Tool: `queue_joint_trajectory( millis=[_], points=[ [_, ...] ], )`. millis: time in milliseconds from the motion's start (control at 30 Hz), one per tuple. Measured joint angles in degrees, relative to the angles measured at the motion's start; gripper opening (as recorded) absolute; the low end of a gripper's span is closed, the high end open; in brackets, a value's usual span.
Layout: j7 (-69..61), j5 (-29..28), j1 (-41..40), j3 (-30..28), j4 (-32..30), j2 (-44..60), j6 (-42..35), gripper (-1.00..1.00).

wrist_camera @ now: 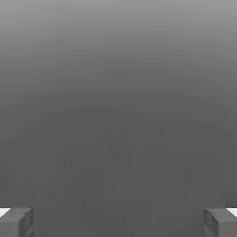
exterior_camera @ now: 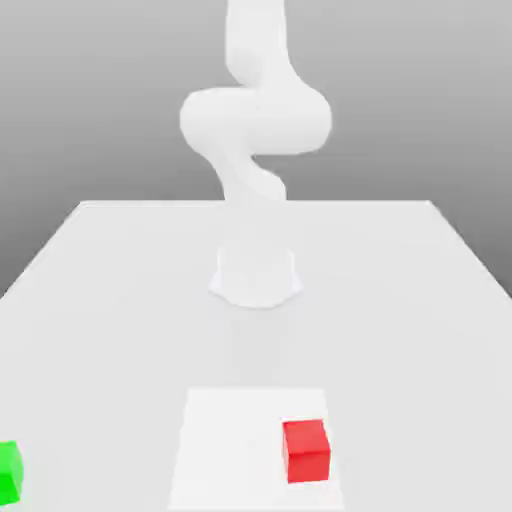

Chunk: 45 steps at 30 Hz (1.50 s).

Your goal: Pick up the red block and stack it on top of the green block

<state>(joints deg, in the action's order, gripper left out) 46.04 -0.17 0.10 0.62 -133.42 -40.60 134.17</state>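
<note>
Exterior view: the small red cube-shaped block (exterior_camera: 306, 450) is seen resting on a pale square patch (exterior_camera: 230, 440) near the front of the flat white table (exterior_camera: 120, 290), presumably laid out as the pick-up spot; the bright green block (exterior_camera: 8, 472) is set well apart at the exterior view's left edge; the white jointed arm (exterior_camera: 255, 120) is raised behind them, nothing yet grasped. In the hand view, the 2 grey fingertips (wrist_camera: 16, 222) of the gripper (wrist_camera: 118, 223) are spread wide, empty, seemingly readied for the approach.
</note>
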Motion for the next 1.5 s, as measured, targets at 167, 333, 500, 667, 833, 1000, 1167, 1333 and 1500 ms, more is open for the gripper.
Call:
queue_joint_trajectory(
  millis=[167, 333, 500, 667, 833, 1000, 1167, 1333, 1500],
  points=[
    [0.52, -0.43, 0.27, 1.22, -3.35, 10.74, 4.89, 0.0],
    [1.06, -0.91, 0.66, 2.27, -6.59, 21.13, 9.63, 0.0],
    [1.54, -1.31, 1.06, 3.3, -9.84, 31.52, 14.36, 0.0],
    [1.91, -1.56, 2.13, 3.93, -13.08, 41.9, 19.09, 0.0],
    [2.59, -2.31, 2.95, 3.6, -14.36, 52.27, 25.48, 0.0],
    [3.63, -3.75, 3.79, 2.46, -13.36, 59.59, 31.53, -1.0],
    [3.86, -4.0, 3.86, 2.37, -13.28, 60.13, 32.01, -1.0],
    [2.51, -2.18, 3.12, 3.49, -14.5, 52.28, 25.44, -1.0],
    [8.38, 1.06, -1.17, -1.28, -10.12, 50.66, 19.21, -1.0]
  ],
)
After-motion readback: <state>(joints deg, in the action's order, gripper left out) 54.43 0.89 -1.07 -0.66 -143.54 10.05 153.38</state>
